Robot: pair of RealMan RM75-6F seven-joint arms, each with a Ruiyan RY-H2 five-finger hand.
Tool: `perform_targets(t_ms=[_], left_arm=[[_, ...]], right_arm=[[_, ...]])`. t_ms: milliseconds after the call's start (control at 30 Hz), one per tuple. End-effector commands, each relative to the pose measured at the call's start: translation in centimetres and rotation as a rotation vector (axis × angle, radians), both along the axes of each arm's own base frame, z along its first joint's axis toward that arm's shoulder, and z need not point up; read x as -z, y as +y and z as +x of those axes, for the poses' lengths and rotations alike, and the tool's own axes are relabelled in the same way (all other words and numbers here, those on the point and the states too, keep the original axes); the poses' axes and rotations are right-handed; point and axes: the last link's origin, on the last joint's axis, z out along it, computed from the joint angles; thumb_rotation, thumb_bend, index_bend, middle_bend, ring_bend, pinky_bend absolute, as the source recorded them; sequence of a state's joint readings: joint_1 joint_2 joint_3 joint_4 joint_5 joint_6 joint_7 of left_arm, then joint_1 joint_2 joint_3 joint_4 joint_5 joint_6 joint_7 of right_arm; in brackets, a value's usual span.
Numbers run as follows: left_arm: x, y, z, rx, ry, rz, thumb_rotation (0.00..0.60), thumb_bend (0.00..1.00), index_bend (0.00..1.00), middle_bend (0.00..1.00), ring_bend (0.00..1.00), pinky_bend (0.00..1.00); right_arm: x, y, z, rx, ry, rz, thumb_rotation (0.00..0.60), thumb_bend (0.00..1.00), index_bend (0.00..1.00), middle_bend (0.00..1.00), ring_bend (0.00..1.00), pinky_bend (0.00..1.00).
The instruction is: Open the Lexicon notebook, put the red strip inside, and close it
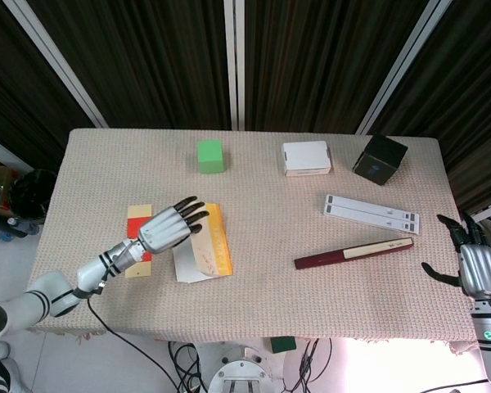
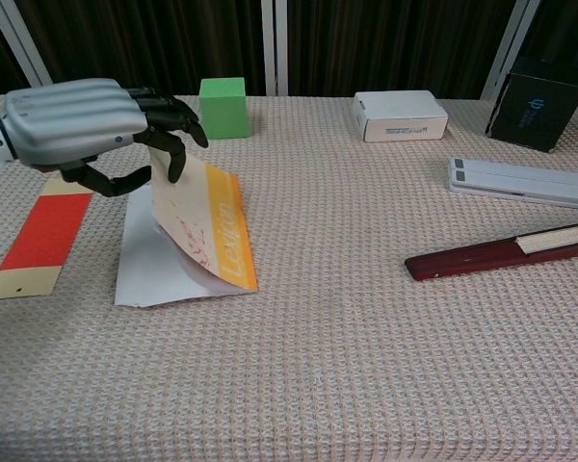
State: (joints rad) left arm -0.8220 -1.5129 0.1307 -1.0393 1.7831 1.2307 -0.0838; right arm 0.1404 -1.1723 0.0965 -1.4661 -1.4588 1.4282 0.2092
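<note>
Chest view: gripping the free edge of the Lexicon notebook's (image 2: 208,229) cover with the left hand (image 2: 85,119), fingers curling over the top edge and thumb tucking beneath, and raising it steeply off the white pages lying flat on the table (image 2: 385,346). Sitting at the left of the cloth, just beside the red strip (image 2: 44,229), with the spine edge resting on the table.

Judging the step in hand as opening. Doing it well probably meaning swinging the cover over toward the spine side in an arc rather than pulling upward, so as to be folding the cover and not dragging the whole book. Watching for inner leaves rising with the cover; letting go only once it is lying flat or leaning past upright, otherwise risking it falling closed. Steering clear of the strip, lying close enough to be nudged.

Head view: looking down on the left hand (image 1: 168,228) spreading over the notebook (image 1: 204,255) and covering much of the red strip (image 1: 134,223), so not telling whether hand and strip are touching. Thumb contact under the cover also being hard to make out in either view. Hanging off the table's right edge, well apart from everything, the right hand (image 1: 475,267) is released, fingers apart and grasping nothing; partly cut off by the frame edge and missing from the chest view.
</note>
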Motion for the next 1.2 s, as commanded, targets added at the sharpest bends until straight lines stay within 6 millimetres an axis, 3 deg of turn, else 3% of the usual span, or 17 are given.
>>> perform_targets(t_ms=[33,200,367,667,933,1200], left_arm=[[-1.3,-0.8,1.0,0.074,0.060,0.008,0.600,0.57,0.46,0.18,0.10,0.12],[-0.3,0.1,4.5,0.092,0.024,-0.005,0.600,0.56,0.43,0.18,0.10,0.12],[2.3,2.0,8.1,0.027,-0.073,-0.034,0.600,0.55,0.35,0.18,0.10,0.12],[7.4,2.5,11.5,-0.094,-0.203,-0.154,0.600,0.53,0.29,0.16,0.10,0.12],[11.8,2.0,13.1,-0.132,-0.197,-0.198,0.600,0.53,0.28,0.16,0.10,0.12],[12.4,2.1,12.3,-0.289,-0.255,-0.260,0.600,0.53,0.27,0.15,0.10,0.12]], right_arm=[[0.0,0.1,0.1,-0.001,-0.002,-0.002,0.600,0.13,0.15,0.17,0.00,0.11],[0.0,0.4,-0.2,0.007,-0.007,-0.005,0.600,0.13,0.15,0.17,0.00,0.11],[-0.4,0.9,-0.5,0.017,-0.009,-0.014,0.600,0.13,0.15,0.16,0.00,0.11],[-0.9,1.5,-1.2,0.034,-0.015,-0.028,0.600,0.13,0.15,0.16,0.00,0.11],[-0.6,1.4,-1.2,0.029,-0.021,-0.019,0.600,0.13,0.15,0.16,0.00,0.11],[-0.7,1.4,-1.4,0.033,-0.028,-0.021,0.600,0.13,0.15,0.16,0.00,0.11]])
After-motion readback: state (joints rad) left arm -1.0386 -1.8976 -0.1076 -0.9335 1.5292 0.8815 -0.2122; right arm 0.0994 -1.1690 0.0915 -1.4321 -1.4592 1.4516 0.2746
